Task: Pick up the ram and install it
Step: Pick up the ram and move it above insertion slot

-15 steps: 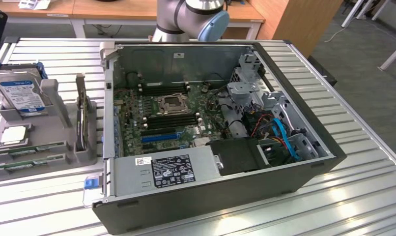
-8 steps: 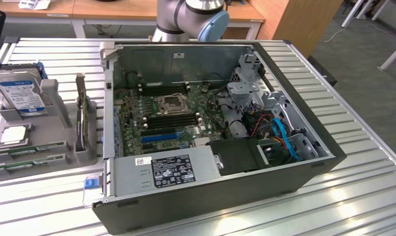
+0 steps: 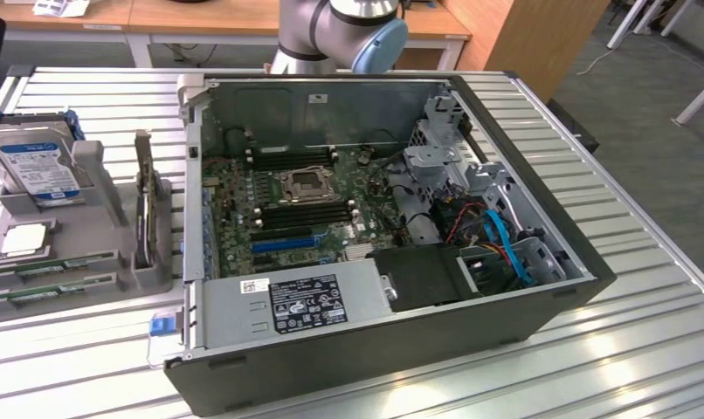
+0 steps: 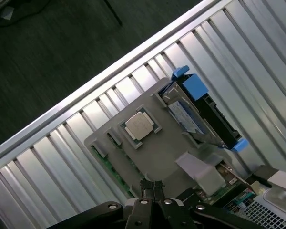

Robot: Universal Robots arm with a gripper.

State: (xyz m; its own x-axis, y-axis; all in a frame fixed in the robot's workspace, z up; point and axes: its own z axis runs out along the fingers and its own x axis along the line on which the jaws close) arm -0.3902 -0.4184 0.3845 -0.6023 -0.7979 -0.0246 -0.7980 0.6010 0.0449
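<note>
In the exterior view, two green ram sticks (image 3: 51,265) stand on edge in slots at the front of a grey holder (image 3: 96,218), to the left of the open computer case (image 3: 445,297). The motherboard (image 3: 311,205) inside the case has black memory slots around the processor socket. In the wrist view, my gripper (image 4: 152,185) hangs high above the holder (image 4: 157,152), shut with nothing between its fingers. One ram stick (image 4: 110,171) runs along the holder's edge, close to the fingertips in the picture.
The holder also carries a silver hard drive with a blue label (image 3: 35,166) and a square processor chip (image 3: 26,240). The arm's base (image 3: 328,35) stands behind the case. Ribbed metal tabletop (image 3: 644,349) surrounds the case; the table's edge (image 4: 109,76) and dark floor lie beyond the holder.
</note>
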